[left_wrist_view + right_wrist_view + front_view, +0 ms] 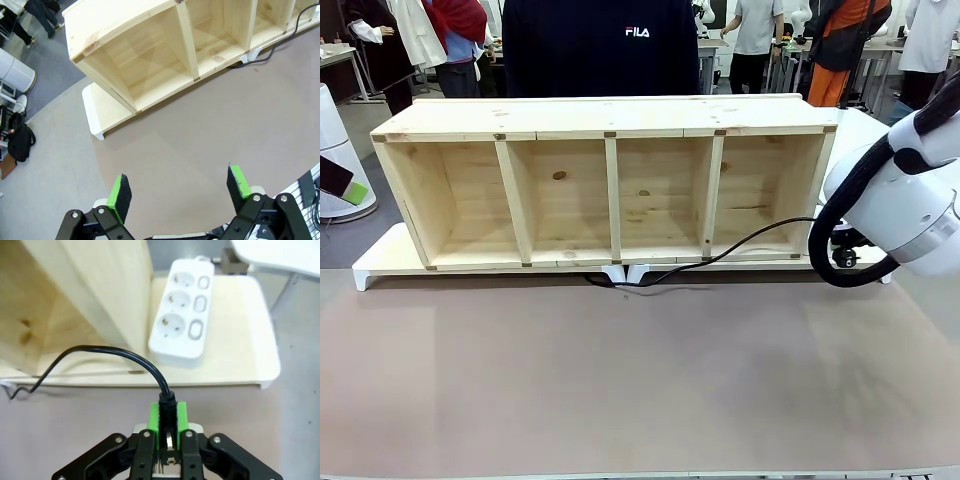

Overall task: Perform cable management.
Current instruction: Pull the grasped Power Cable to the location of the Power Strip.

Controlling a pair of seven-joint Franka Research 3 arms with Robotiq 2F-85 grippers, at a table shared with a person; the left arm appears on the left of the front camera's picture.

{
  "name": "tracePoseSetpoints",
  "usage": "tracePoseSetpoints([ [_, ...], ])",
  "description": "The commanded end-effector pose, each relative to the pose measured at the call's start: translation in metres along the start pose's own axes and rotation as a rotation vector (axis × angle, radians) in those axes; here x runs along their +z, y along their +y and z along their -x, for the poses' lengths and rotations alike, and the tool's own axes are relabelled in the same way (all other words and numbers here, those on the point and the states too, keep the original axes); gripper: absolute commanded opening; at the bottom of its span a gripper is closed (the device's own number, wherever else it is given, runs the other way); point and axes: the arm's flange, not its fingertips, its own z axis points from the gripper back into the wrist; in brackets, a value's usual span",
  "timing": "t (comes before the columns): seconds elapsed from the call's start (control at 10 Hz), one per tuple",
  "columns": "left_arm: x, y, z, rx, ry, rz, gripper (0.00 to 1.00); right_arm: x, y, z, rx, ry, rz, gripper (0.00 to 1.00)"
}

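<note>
Front view: a thin black cable (760,235) curves from under the pale four-bay wooden shelf (605,118) towards my right arm (910,205).

Left wrist view: my left jaws stand wide apart and empty over the brown counter (200,135), with the shelf ahead of them.

Right wrist view: my right jaws are clamped on the cable's black plug (167,402). A white three-socket power strip (182,315) lies just ahead of them.

Front, both wrists: shared shelf (610,118)

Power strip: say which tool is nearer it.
Right. The right tool, shut on the cable, sits just short of the power strip; the left tool hangs open over the table by the shelf's other end.
</note>
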Motion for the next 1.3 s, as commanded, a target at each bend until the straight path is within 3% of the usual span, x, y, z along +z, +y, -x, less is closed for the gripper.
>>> tracePoseSetpoints([
  [0.0, 0.0, 0.0, 0.0, 0.004, -0.001, 0.005, 1.0, 0.054, 0.012, 0.033, 0.035, -0.027, 0.051, 0.16],
  [0.6, 0.0, 0.0, 0.0, 0.004, -0.001, 0.005, 1.0, 0.055, 0.008, -0.017, 0.059, -0.152, 0.111, 0.16],
  [1.2, 0.0, 0.0, 0.0, 0.004, -0.001, 0.005, 1.0, 0.014, 0.002, -0.07, 0.045, -0.268, 0.076, 0.16],
])
